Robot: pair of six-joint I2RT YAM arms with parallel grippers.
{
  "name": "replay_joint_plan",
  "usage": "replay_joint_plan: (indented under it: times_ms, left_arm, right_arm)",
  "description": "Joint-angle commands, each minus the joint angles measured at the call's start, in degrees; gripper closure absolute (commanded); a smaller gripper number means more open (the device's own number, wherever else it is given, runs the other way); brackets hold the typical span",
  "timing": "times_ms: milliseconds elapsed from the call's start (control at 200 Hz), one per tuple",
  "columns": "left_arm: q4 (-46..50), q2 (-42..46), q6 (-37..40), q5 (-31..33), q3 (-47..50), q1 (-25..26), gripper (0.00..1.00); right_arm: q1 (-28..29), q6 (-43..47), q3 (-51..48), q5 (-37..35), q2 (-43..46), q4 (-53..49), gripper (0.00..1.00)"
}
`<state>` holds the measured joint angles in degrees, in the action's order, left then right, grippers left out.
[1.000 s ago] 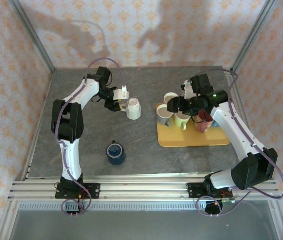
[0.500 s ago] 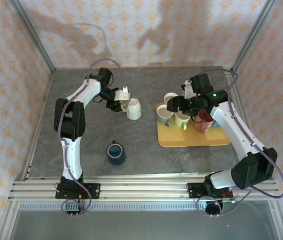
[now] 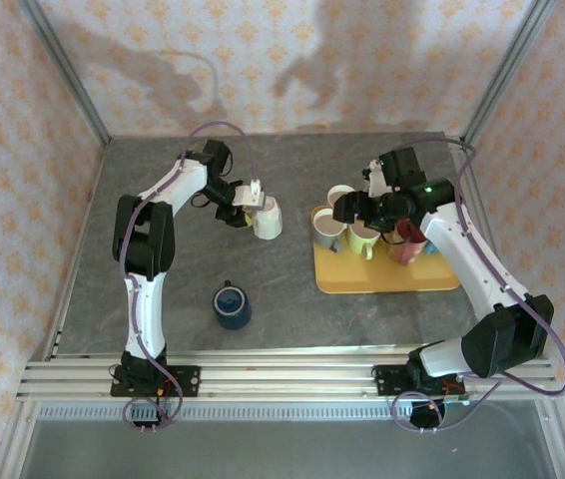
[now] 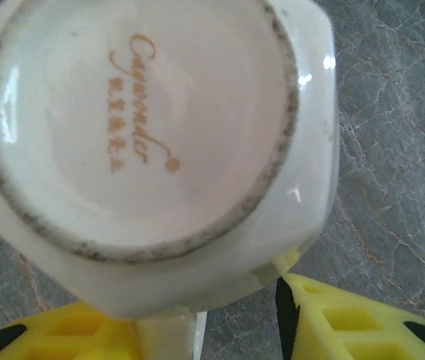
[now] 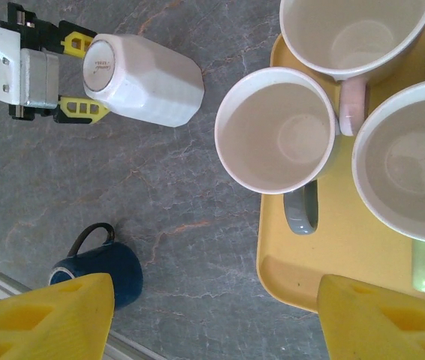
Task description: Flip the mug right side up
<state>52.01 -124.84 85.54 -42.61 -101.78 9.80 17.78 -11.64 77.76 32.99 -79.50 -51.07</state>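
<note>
A white faceted mug (image 3: 267, 218) stands upside down on the grey table, left of the tray. Its printed base (image 4: 134, 120) faces the left wrist camera. My left gripper (image 3: 249, 203) is at that base end, with one yellow finger (image 5: 85, 109) on each side of the mug's handle. In the left wrist view the right fingertip (image 4: 293, 262) touches the mug's wall, and the handle (image 4: 171, 337) runs beside the left finger. My right gripper (image 5: 212, 322) hovers open over the tray's left edge, holding nothing.
A dark blue mug (image 3: 232, 304) stands upside down near the table's front. A yellow tray (image 3: 387, 277) on the right carries several upright mugs, among them a white one with a grey handle (image 5: 276, 139). Metal frame posts and papered walls enclose the table.
My left gripper has slid a little right, up to the white mug, and its jaws have narrowed around the handle. The mug and the right arm have stayed put.
</note>
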Motion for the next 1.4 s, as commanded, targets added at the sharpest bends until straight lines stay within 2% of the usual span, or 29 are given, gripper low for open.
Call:
replay_joint_plan:
  times_ms: [0,85,350,896,1301,1396]
  left_arm:
    - [1.1,-1.1,0.4,1.1,-1.4,0.5,0.56]
    - [1.2,-1.4,0.6,1.3,-1.6,0.6,0.62]
    - [0.5,-1.2,0.3,1.2,-1.5,0.7,0.66]
    - [-4.1,3.4,-5.9,-4.4,2.7,0.7,1.00]
    - [-14.5,15.0,-17.6,-11.8,12.3,0.7,1.00]
    - [-16.6,20.0,-21.0,-13.3,13.9,0.7,1.00]
  right_arm:
    - [-0.4,-0.7,1.1,-1.0,1.4,-1.2,0.28]
    - [-0.4,-0.7,1.2,-1.0,1.6,-1.2,0.28]
    - [-0.4,-0.9,1.2,-1.0,1.4,-1.1,0.28]
    - [-0.4,-1.0,-1.0,-0.8,2.4,0.1,0.28]
    - [-0.4,-0.1,-3.8,1.5,4.2,4.0,0.27]
    - [-0.4,0.5,-4.7,3.0,5.0,5.6,0.28]
